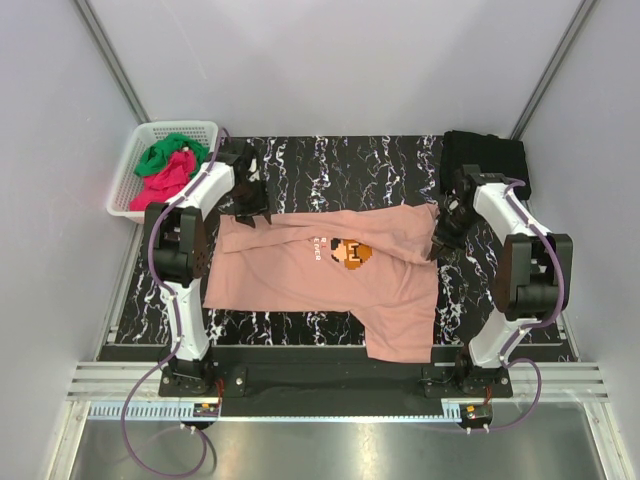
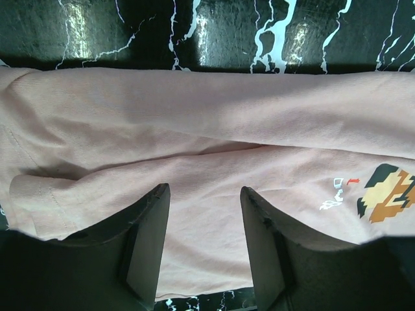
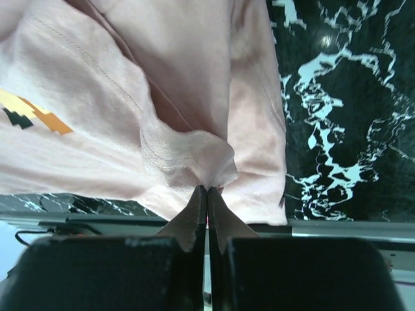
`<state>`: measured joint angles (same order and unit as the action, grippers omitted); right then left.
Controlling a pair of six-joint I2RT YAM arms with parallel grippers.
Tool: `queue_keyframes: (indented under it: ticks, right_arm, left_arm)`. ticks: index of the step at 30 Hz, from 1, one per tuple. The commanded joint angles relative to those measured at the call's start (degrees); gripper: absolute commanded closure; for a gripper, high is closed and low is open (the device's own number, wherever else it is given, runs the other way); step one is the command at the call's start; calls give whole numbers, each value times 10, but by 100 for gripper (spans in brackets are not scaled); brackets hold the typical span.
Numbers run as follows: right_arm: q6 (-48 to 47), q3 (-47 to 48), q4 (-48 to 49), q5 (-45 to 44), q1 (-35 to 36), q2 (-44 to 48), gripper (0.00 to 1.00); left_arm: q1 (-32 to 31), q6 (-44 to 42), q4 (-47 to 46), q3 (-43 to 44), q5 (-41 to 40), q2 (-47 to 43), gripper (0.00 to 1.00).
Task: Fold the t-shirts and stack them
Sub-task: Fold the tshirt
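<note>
**Pink tee spread on table, right jaws pinching its edge**

Top view. Pink tee [image 1: 320,275] lies mostly flat across the middle of the marble table [image 1: 330,165], print [image 1: 350,253] facing up. One part hangs over the table's lower edge at lower centre-right. The upper edge is folded over along its length. Left gripper [image 1: 250,205] sits at the tee's upper left corner; right gripper [image 1: 440,240] sits at the tee's right edge. Basket [image 1: 125,190] at upper left holds a green tee [image 1: 165,152] and a red tee [image 1: 165,180]. Black tees [image 1: 485,155] lie at upper right, just behind the right arm.

Left wrist view. Left gripper [image 2: 204,194] has its fingers well apart, nothing between them, pink tee [image 2: 214,123] filling the frame beneath. Cannot tell whether the tips touch the cloth. A long fold runs across the frame; the print [image 2: 386,194] is at right. Table [image 2: 130,32] shows along the top.

Right wrist view. Right gripper [image 3: 207,191] has its fingers pressed together, a puckered bit of the pink tee [image 3: 162,78] caught at the tips. The cloth rises into the upper left of the frame, and the table [image 3: 343,116] shows at right.
</note>
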<state>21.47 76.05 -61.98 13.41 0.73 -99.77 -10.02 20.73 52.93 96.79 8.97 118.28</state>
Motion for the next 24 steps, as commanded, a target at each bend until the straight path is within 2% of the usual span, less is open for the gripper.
queue_keyframes:
  ticks: [1, 3, 4, 7, 11, 14, 16, 18, 19, 21, 23, 24]
  right_arm:
    - [6, -11, -18, 21, 3, 26, 96]
    - [6, -19, -24, 23, 7, 31, 93]
    - [6, -20, -28, 23, 8, 33, 87]
    - [8, -26, -41, 22, 12, 41, 86]
    - [15, -17, -83, 8, 16, 57, 81]
    - [20, 25, -84, -14, 16, 98, 80]
    - [25, 86, -73, -39, 16, 98, 79]
    - [12, 143, -63, -42, 16, 61, 71]
    - [5, 162, -62, -33, 16, 32, 72]
    - [-13, 224, -67, -7, 17, -65, 82]
    - [-13, 262, -45, 2, 17, -130, 84]
    - [-9, 269, -33, 4, 17, -144, 79]
  left_arm:
    - [3, -11, 0, 30, -3, -13, 48]
    - [2, -11, 1, 30, -5, -15, 48]
    - [3, -11, 2, 30, -4, -16, 48]
    - [3, -10, 2, 31, -3, -20, 48]
    - [3, -9, 7, 36, 3, -21, 48]
    - [2, -7, 10, 38, 10, -22, 49]
    - [2, -4, 12, 38, 11, -25, 49]
    - [2, -2, 12, 35, 15, -28, 49]
    - [0, -1, 13, 35, 16, -31, 49]
    - [-3, -1, 14, 31, 18, -34, 49]
    - [-5, -3, 18, 26, 15, -43, 49]
    - [-5, -3, 21, 24, 13, -47, 49]
